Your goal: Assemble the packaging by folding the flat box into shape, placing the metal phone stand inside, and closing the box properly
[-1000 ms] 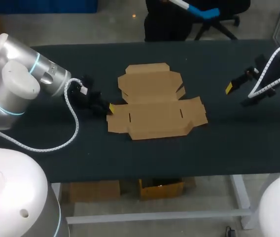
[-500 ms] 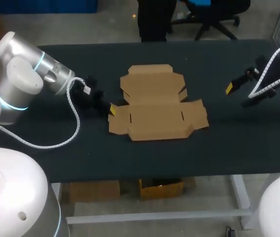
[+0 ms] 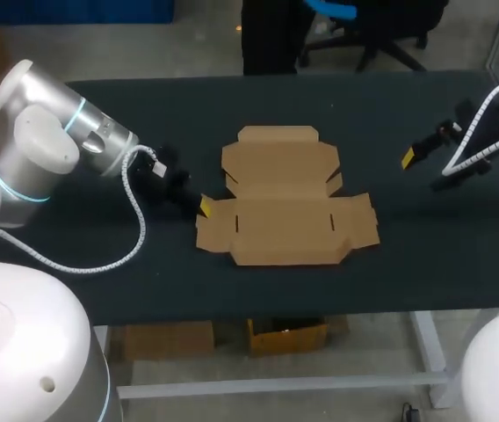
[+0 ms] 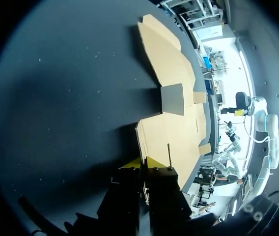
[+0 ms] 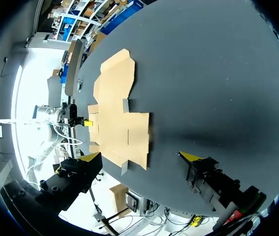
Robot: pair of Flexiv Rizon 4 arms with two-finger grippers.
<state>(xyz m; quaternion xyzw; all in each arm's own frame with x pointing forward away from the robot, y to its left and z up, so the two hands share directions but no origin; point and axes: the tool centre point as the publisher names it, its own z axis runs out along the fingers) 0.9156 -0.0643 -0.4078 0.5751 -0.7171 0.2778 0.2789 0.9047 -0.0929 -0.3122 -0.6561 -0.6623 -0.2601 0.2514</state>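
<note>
pushed the flat box (image 3: 289,198) a little to the right and a little nearer the table's front edge over the last second, with the left gripper (image 3: 204,207) travelling along at its left edge. kept the right arm where it was, over the right side of the table, the whole time.

now holding the left gripper low over the dark table (image 3: 408,255), fingers drawn together with no gap showing, yellow tips right at the box's left corner flap. cannot tell from either view whether any cardboard is pinched between them.

looking out from the left wrist: lies just ahead of the tips as one unfolded sheet, flat on the dark surface, slits and side flaps plain to see. shows one small tab, where the two panels meet, as grey rather than tan.

looking down from the head camera: sits around the middle of the table, wider panel toward the front edge, narrower panel with its end flap toward the far edge.

holding the right gripper (image 5: 140,158) above the table's right part, well apart from the box, fingers spread wide, yellow tips pointing toward the sheet's right edge.
</note>
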